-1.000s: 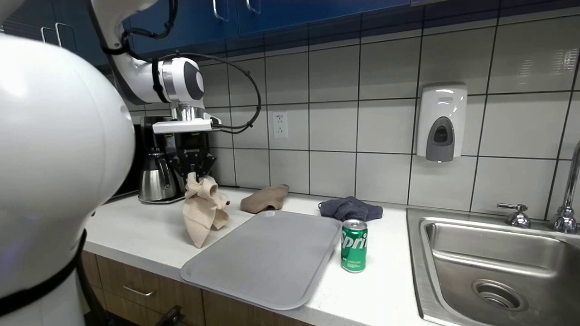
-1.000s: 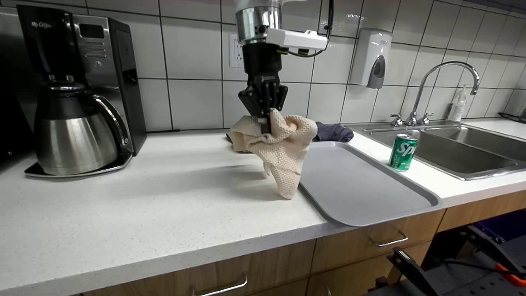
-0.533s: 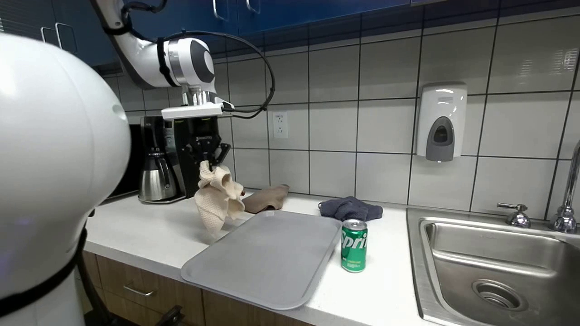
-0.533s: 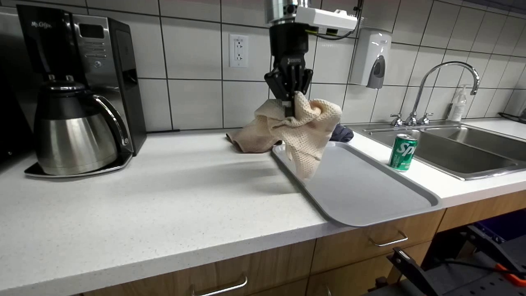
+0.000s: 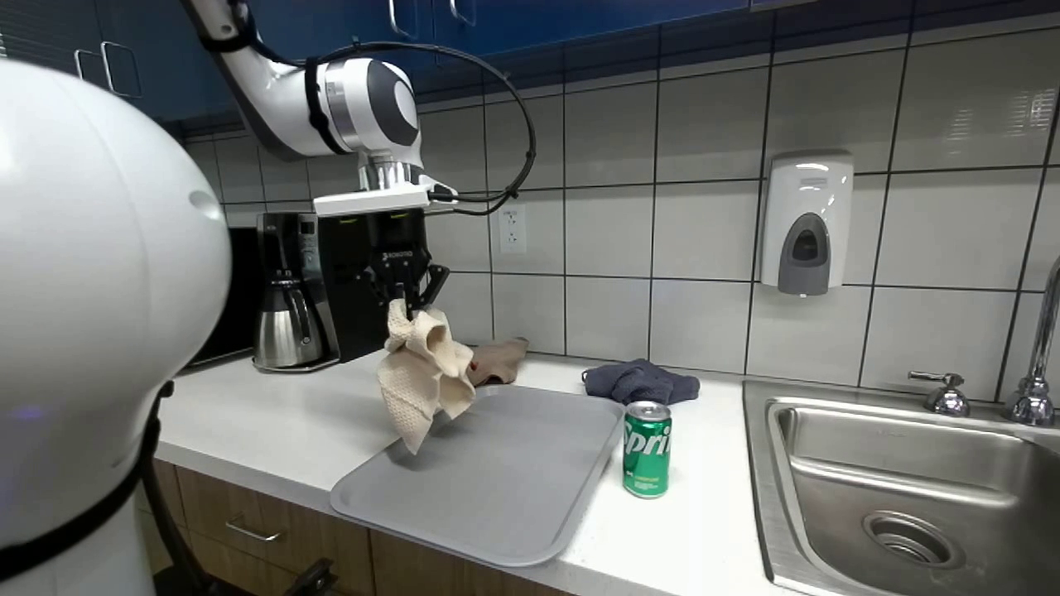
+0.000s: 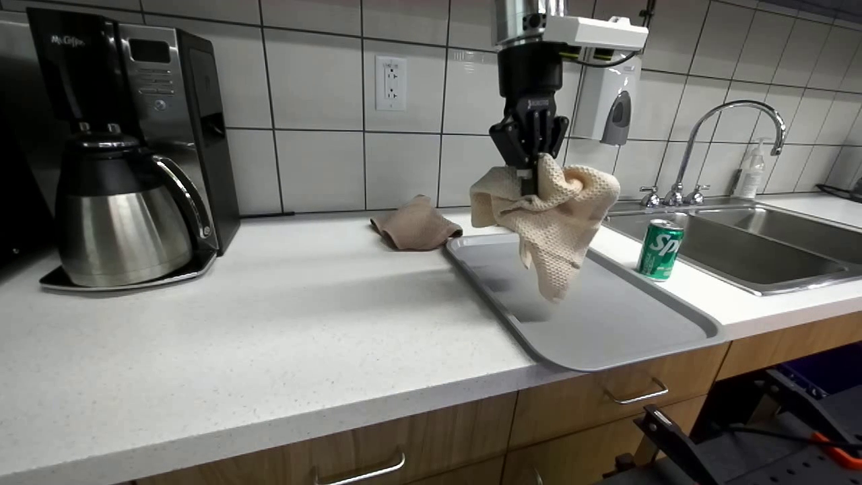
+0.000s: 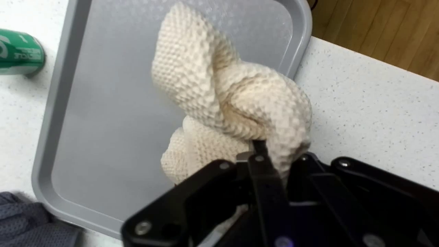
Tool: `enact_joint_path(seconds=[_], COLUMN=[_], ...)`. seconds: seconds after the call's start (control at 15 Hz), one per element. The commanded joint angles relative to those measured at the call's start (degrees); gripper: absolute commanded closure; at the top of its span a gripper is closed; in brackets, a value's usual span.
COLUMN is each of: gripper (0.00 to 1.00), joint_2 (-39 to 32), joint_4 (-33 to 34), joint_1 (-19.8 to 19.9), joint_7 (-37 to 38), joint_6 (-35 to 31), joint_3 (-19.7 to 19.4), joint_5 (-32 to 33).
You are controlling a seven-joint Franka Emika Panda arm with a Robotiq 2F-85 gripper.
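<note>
My gripper [image 5: 406, 308] is shut on a cream waffle-weave cloth [image 5: 424, 368]. In both exterior views the cloth hangs in folds from the fingertips, above the left part of a grey tray [image 6: 626, 330]; its lowest corner is apart from the tray surface. In the wrist view, the cloth [image 7: 192, 65] bunches at the fingers [image 7: 269, 147] and hides part of the tray [image 7: 109, 113]. A brown cloth [image 6: 416, 225] lies behind the tray's far left corner. A dark blue cloth [image 5: 639, 383] lies behind its far right corner. A green Sprite can [image 5: 648, 454] stands upright just right of the tray.
A coffee maker with a steel carafe [image 6: 124, 229] stands on the white counter [image 6: 269, 350] at the left. A steel sink [image 5: 894, 472] with a faucet [image 6: 734, 108] is at the right. A soap dispenser [image 5: 807, 223] hangs on the tiled wall. Blue cabinets [image 5: 538, 29] are overhead.
The gripper has risen and moved right with the cream cloth. The cloth's lower corner has left the counter and now hangs over the tray. The brown cloth is uncovered in an exterior view.
</note>
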State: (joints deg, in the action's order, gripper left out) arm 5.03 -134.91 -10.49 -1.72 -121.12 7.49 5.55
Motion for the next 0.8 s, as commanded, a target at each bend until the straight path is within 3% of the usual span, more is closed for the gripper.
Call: enact_joint_path(seconds=[0.0,0.73], gripper=[0.97,0.97], joint_2=[3.8,0.0], joint_4=[-3.3,-5.7], joint_1=[1.7,3.7], joint_7=[0.3,0.4], joint_6=[1.4,-0.6], joint_3=[-0.6,-2.8], joint_5=[-1.3,-3.8])
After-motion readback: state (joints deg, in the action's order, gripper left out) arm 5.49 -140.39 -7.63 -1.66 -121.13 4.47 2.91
